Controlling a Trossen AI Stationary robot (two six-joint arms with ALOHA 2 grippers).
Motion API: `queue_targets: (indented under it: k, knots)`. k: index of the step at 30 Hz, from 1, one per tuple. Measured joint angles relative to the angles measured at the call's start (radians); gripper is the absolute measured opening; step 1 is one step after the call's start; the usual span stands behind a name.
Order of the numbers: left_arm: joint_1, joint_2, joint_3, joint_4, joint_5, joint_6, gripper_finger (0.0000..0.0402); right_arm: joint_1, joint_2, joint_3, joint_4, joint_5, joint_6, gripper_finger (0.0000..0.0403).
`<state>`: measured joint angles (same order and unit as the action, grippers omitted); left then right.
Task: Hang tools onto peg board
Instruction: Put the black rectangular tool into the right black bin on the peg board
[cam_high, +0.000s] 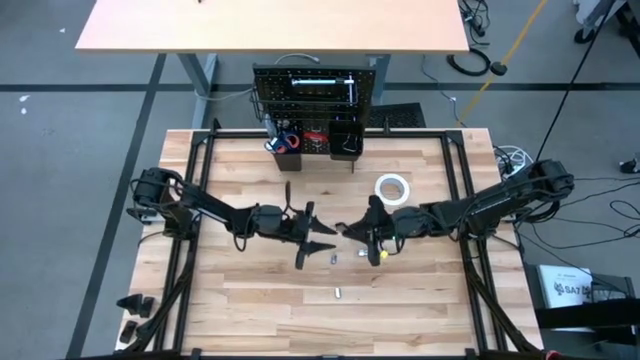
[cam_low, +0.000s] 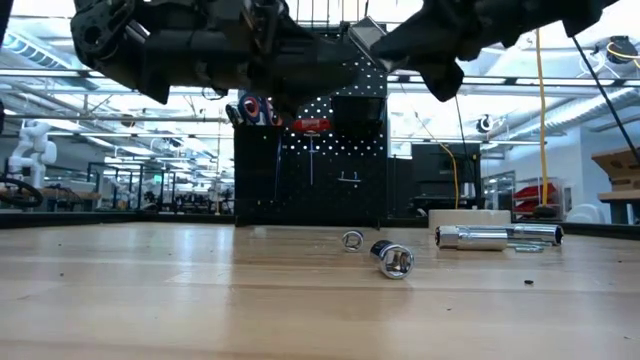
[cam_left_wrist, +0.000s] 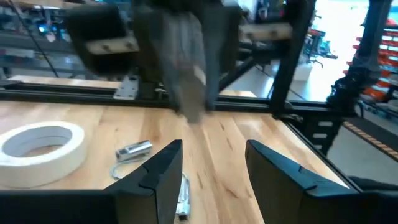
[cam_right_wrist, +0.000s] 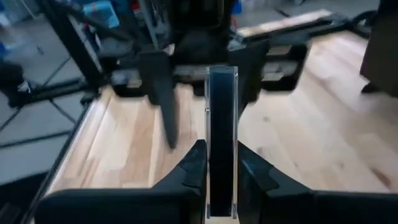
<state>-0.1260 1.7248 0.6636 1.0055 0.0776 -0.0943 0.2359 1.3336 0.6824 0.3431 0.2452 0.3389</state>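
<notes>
- The table (cam_high: 250, 310) is pale wood and fills the lower two thirds of the high view; both arms reach in from its sides and meet near the middle.
- The peg board (cam_high: 318, 90) stands upright at the table's far edge, top centre of the high view, with a silver bar across its upper part.
- Black bins (cam_high: 345, 140) hang along the board's lower edge. The left bin holds blue and orange handles, the middle one something red; what the right bin holds cannot be told.
- The left gripper (cam_high: 318, 238), centre-left in the high view, is above the table with its jaws apart and nothing between them.
- The right gripper (cam_high: 350, 229), just right of centre, is clamped on a flat, dark, silver-edged tool (cam_right_wrist: 222, 134) held upright between its fingers.
- A white tape roll (cam_high: 392, 187) lies flat, right of centre.
- Silver cylindrical pieces lie at the right of the low view.
- Two small silver sockets (cam_low: 393, 258) lie at the centre of the low view.
</notes>
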Motion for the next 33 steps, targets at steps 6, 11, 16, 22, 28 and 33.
queue_targets:
  k: [6,11,16,22,28,33]
  knots:
    - [0.0,0.0,0.004,0.047,-0.053,0.001,0.0176,0.001,0.016,0.001,0.027,-0.006,0.0,0.0037]
    - [0.004,-0.001,0.025,0.053,-0.127,0.004,0.0176,0.0,0.045,0.001,0.043,-0.009,0.0,0.0037]
    - [0.013,-0.001,0.05,-0.001,-0.119,0.005,0.0176,0.0,0.052,-0.001,0.046,-0.014,0.001,0.0037]
    - [0.013,-0.002,0.066,0.001,-0.106,0.014,0.0176,0.0,0.051,-0.001,0.047,-0.016,0.0,0.0038]
    - [0.013,-0.002,0.077,-0.008,-0.105,0.029,0.0176,0.0,0.051,-0.001,0.05,-0.016,-0.001,0.0038]
    - [0.013,-0.002,0.077,-0.016,-0.105,0.029,0.0164,0.0,0.051,-0.001,0.05,-0.016,-0.003,0.0038]
